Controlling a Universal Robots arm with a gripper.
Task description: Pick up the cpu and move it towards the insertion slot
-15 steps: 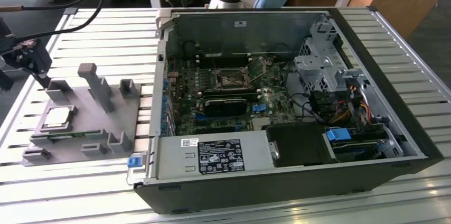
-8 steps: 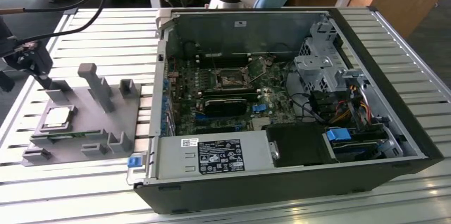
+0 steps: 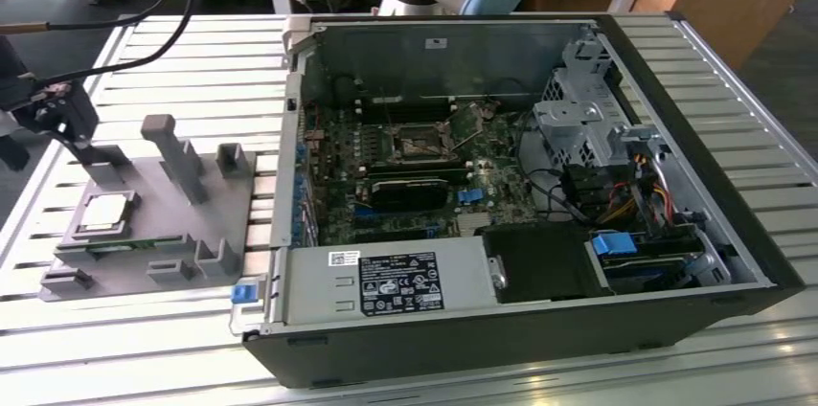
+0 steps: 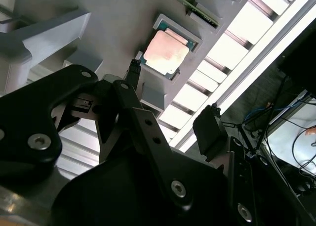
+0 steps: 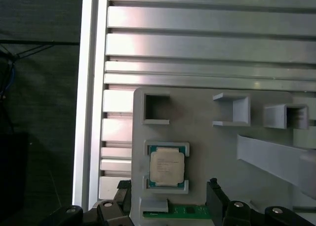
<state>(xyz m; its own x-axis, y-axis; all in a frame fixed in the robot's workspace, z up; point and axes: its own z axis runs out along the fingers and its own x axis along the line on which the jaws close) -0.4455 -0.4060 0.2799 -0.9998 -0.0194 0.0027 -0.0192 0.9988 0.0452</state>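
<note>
No legible txt anywhere. Black label [image 3: 400, 283] w/ white marks on the power supply [image 3: 313, 299], small white sticker [image 3: 345, 258] beside it, 2nd sticker [image 3: 438, 42] on PC case [image 3: 383, 66] inner wall, faint print on cpu [image 5: 167, 168] top: all too small to read.

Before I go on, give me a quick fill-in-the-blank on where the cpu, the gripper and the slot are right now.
1. The cpu lies flat in a recess of the grey fixture, on the exterior view's ____ of the case.
2. The gripper hangs above the fixture near the cpu, with its jaws ____.
3. The slot is ____ the case.
Missing words: left; open; inside.
</note>
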